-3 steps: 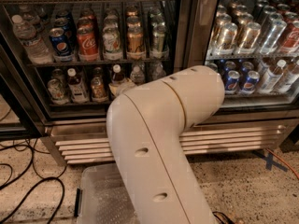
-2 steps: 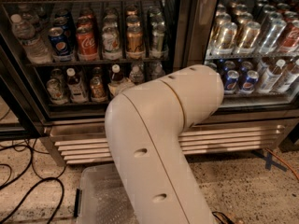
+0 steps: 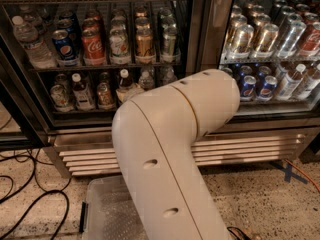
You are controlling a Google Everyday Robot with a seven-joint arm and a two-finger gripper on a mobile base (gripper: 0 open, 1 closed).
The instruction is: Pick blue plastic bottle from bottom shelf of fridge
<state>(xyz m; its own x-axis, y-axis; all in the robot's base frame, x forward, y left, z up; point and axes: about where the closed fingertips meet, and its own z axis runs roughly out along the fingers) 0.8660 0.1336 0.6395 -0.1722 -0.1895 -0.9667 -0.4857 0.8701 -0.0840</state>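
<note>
The fridge point(image 3: 196, 29) stands ahead with its left compartment open. On its bottom shelf point(image 3: 85, 110) stand several small bottles and cans. Two slim bottles with white caps and dark brownish contents fit the blue plastic bottle: one at the left point(image 3: 81, 92) and one in the middle point(image 3: 125, 85), just above my arm. I cannot tell which one it is. My big cream arm point(image 3: 170, 139) fills the middle of the view and reaches toward the shelf. My gripper is hidden behind the arm and does not show.
Soda cans point(image 3: 93, 48) and a clear water bottle point(image 3: 34, 45) are on the shelf above. The right compartment holds cans point(image 3: 255, 86) behind glass. The louvred steel base panel point(image 3: 90, 160) runs below. Black cables point(image 3: 30, 204) lie on the floor at the left. A clear bin point(image 3: 107, 211) is at my base.
My arm has barely moved. The bottles and cans have not moved.
</note>
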